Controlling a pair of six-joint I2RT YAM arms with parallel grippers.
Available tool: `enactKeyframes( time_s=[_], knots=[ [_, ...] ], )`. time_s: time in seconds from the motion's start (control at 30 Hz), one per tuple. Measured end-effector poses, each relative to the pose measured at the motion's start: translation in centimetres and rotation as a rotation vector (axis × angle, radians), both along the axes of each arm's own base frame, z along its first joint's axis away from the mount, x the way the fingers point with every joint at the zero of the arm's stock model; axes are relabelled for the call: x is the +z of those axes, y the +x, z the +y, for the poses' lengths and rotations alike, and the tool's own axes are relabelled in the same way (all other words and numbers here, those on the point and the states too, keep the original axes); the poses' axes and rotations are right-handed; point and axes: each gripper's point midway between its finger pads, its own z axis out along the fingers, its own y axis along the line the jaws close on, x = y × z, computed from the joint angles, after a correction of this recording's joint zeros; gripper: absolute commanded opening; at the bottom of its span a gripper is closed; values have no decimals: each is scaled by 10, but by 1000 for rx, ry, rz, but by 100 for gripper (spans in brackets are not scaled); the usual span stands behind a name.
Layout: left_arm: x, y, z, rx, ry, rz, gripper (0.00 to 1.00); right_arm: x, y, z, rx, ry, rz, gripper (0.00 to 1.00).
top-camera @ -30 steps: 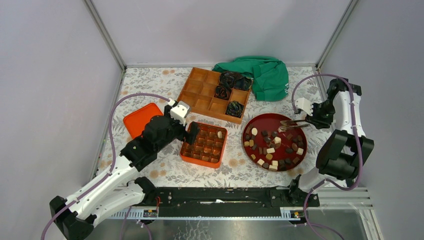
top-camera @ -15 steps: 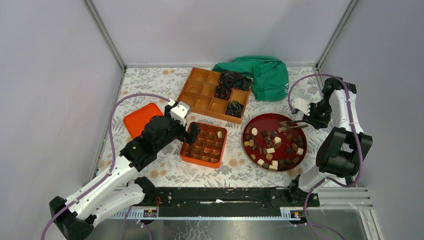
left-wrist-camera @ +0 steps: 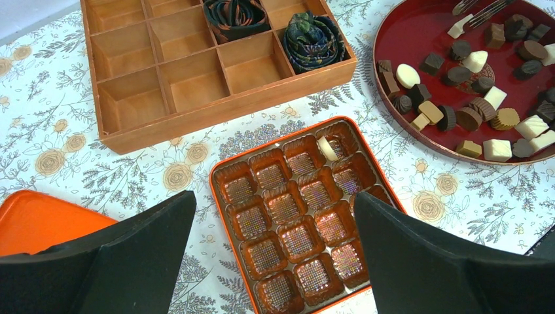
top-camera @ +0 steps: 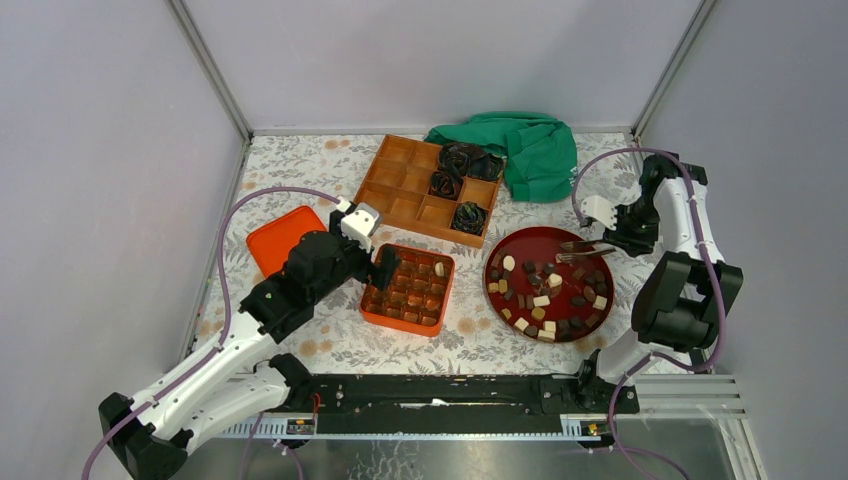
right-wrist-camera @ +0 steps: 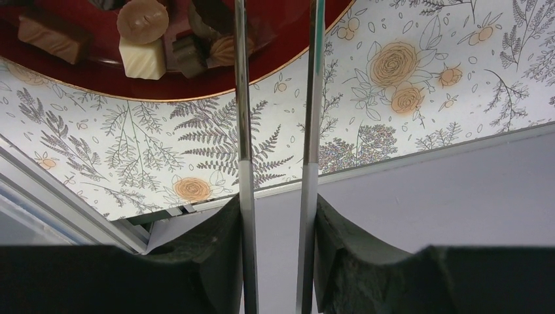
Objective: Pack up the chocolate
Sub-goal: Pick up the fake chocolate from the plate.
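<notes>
the right arm (top-camera: 690,215) has swung its topmost joint toward 9 o'clock, so the upper link now leans more over the counter (top-camera: 330,345) and the cable loop above it has shifted the same way. the right end effector (top-camera: 612,246) has turned slightly with it, nudging its white camera toward 9 o'clock. the two arms of its metal tongs (top-camera: 585,249) now show more plainly apart.

The tongs (right-wrist-camera: 243,98), tips likely over the plate (right-wrist-camera: 91,70), are cut off.
</notes>
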Motion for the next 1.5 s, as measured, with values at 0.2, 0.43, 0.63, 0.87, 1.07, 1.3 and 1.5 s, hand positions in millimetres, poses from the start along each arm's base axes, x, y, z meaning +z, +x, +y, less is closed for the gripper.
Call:
enactKeyframes(
  time_s=[0.2, 0.43, 0.63, 0.87, 1.07, 1.3, 1.5],
  knots=[
    [0, 1, 1, 4, 0, 0, 99, -2, 0, 4, 0, 3, 6, 38],
    [0, 1, 1, 4, 0, 0, 99, -3, -1, 7, -21, 8, 13, 13],
    [0, 1, 1, 4, 0, 0, 99, -3, -5, 11, -50, 27, 26, 0],
    [0, 1, 1, 5, 0, 0, 99, 3, -8, 21, -105, 77, 7, 0],
    [0, 1, 2, 7, 0, 0, 99, 17, -10, 31, -150, 123, -48, 0],
    [0, 2, 2, 10, 0, 0, 99, 27, -14, 50, -176, 214, -84, 0],
    [0, 2, 3, 11, 0, 0, 99, 28, -23, 70, -195, 307, -44, 0]
  ],
)
